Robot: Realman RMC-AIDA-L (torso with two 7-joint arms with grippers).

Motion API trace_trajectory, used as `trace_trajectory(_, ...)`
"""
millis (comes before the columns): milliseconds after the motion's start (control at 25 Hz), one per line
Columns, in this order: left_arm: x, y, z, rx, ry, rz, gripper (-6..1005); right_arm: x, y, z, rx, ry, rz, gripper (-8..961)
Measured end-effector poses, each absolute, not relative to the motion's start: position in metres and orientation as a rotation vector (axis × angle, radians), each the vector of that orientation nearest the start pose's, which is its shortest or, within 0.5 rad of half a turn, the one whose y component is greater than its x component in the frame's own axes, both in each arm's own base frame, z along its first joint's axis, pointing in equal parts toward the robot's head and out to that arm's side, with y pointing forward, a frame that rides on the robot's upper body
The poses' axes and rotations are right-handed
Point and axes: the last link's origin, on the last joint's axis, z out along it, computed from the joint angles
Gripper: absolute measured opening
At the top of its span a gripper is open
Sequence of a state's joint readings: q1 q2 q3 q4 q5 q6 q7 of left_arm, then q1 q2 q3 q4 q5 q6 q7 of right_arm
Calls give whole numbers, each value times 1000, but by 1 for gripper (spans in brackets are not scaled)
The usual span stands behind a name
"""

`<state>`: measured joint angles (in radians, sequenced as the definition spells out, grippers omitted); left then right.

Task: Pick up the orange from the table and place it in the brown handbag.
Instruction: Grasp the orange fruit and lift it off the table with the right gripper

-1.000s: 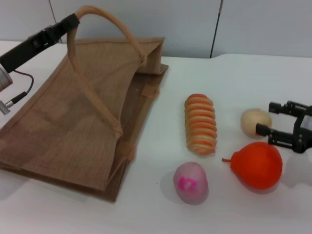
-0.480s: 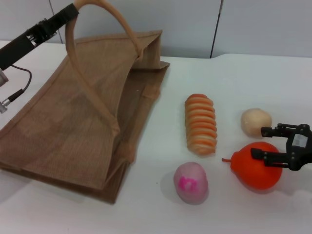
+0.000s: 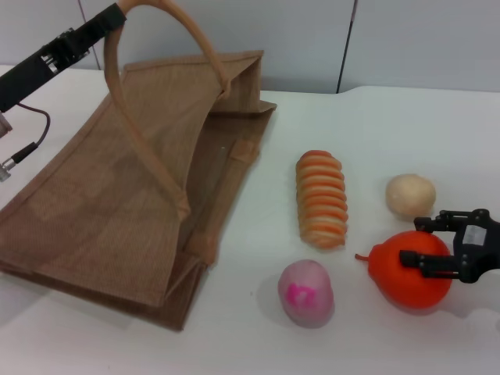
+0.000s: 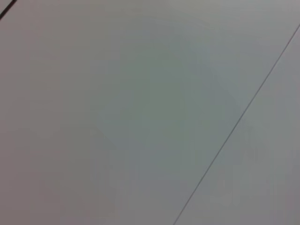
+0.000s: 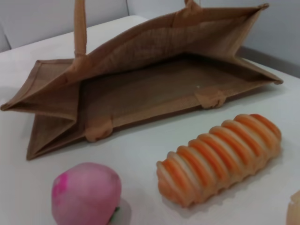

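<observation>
Black right gripper (image 3: 428, 242) fingers spread around orange (image 3: 406, 269); no readable writing.

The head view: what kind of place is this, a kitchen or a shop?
Probably a robot test bench, not a kitchen: a bare white table, plain wall panels, and toy-like foods such as the striped roll beside a brown handbag.

Glossy orange-red fruit, roundish with a small stem nub (image 3: 405, 273): resting on the white table at the right front, nub pointing toward the bag. Large tan-brown woven jute handbag (image 3: 117, 199): lying on its side at the left, mouth gaping toward the fruit, one loop handle raised.
</observation>
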<state>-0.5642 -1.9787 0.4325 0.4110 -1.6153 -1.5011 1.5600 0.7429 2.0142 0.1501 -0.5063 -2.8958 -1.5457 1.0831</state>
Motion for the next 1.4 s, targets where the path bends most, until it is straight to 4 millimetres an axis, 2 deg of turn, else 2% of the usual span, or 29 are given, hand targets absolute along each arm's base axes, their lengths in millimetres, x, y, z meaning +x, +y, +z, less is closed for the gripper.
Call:
trace_trajectory(200,-271,372,83,-2007,-993,-1414,122,310,335,8,-2774,570,326,697)
trace_trajectory(640,-271,372,83,-2007,-994,-1414,120,311,335,7,-2792,591,291,456)
trace_trajectory(960,-269,373,81,-2008,-1005,-1423,120,311,337,6,-2785,581,276,351)
trace_trajectory(1120,-270,373,82,-2012,-1002,-1419,120,306,339,8,-2772,560,324,312)
trace_trajectory(1400,-267,372,82,-2030,-993,-1430,120,294,340,27,-2739,475,459,256)
